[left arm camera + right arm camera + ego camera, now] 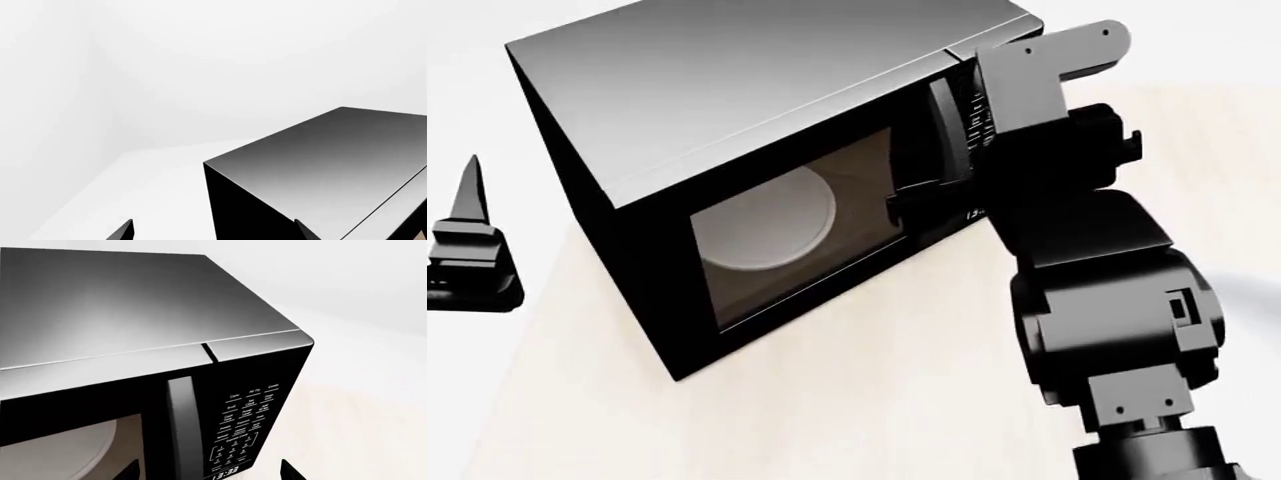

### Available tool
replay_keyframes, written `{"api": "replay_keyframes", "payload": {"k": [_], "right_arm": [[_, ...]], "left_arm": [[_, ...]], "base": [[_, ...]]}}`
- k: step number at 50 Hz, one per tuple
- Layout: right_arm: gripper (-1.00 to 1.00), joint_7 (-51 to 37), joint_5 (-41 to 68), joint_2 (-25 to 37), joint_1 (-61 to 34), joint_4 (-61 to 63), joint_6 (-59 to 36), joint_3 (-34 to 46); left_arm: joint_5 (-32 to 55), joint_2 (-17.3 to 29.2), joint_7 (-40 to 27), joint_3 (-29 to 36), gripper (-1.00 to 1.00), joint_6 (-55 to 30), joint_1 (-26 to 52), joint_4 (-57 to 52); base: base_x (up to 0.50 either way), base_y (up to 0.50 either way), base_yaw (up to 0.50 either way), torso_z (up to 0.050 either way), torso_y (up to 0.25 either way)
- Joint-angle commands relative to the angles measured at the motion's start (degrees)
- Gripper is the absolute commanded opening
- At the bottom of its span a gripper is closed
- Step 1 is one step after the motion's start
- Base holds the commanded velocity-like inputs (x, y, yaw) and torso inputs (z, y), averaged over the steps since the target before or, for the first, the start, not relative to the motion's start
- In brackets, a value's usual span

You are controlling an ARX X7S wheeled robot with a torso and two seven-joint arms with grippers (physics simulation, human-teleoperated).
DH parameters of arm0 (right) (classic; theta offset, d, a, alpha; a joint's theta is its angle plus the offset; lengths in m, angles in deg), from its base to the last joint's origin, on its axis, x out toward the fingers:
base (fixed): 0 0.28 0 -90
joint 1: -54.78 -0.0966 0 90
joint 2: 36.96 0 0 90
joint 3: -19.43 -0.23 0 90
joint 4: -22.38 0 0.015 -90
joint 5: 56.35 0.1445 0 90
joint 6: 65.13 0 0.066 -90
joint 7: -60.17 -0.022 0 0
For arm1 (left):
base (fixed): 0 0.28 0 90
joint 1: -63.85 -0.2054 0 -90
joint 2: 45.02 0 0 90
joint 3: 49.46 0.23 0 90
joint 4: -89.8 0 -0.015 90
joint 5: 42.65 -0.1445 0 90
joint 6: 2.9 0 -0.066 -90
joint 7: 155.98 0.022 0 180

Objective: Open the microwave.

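Note:
The microwave is a large glossy black box on a pale table, and its door looks closed. The white turntable shows through the door window. In the right wrist view the microwave fills the left and middle of the frame, with its vertical grey handle, keypad and clock. My right gripper is open, close in front of the handle and keypad, its fingertips on either side of them. In the head view it sits at the door's right edge. My left gripper is open and empty, left of the microwave.
The pale tabletop stretches in front of the microwave. My right arm covers the microwave's right end in the head view. My left gripper shows at that view's left edge, apart from the microwave. White walls stand behind.

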Motion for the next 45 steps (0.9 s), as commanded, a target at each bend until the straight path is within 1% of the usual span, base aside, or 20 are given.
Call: {"api": "replay_keyframes", "payload": {"k": [1,22,28,37,45], "right_arm": [[1.0,1.38,-0.3,-1.17,-1.79,-7.17,2.78,0.83],[1.0,2.11,-1.13,-3.56,-5.58,-18.62,7.98,1.78],[1.0,2.67,-1.48,-4.52,-6.94,-24.0,11.29,2.06],[1.0,3.08,-1.47,-5.22,-7.93,-27.04,12.7,2.27],[1.0,4.09,-1.79,-6.24,-9.21,-32.7,16.07,2.7]], "left_arm": [[0.29,0.07,-0.28,0.09,1.0,-0.56,0.39,-0.16],[0.75,0.25,-0.72,0.12,1.0,-0.3,0.1,-0.21],[0.89,0.31,-0.85,0.15,1.0,-0.55,0.2,-0.35],[1.04,0.48,-1.03,0.32,1.0,-0.29,0.06,-0.2],[1.21,0.66,-1.18,0.42,1.0,-0.52,0.13,-0.38]], "base": [[0.0,0.0,0.0,0.0,0.0],[0.0,0.0,0.0,0.0,0.0],[0.0,0.0,0.0,0.0,0.0],[0.0,0.0,0.0,0.0,0.0],[0.0,0.0,0.0,0.0,0.0]]}}
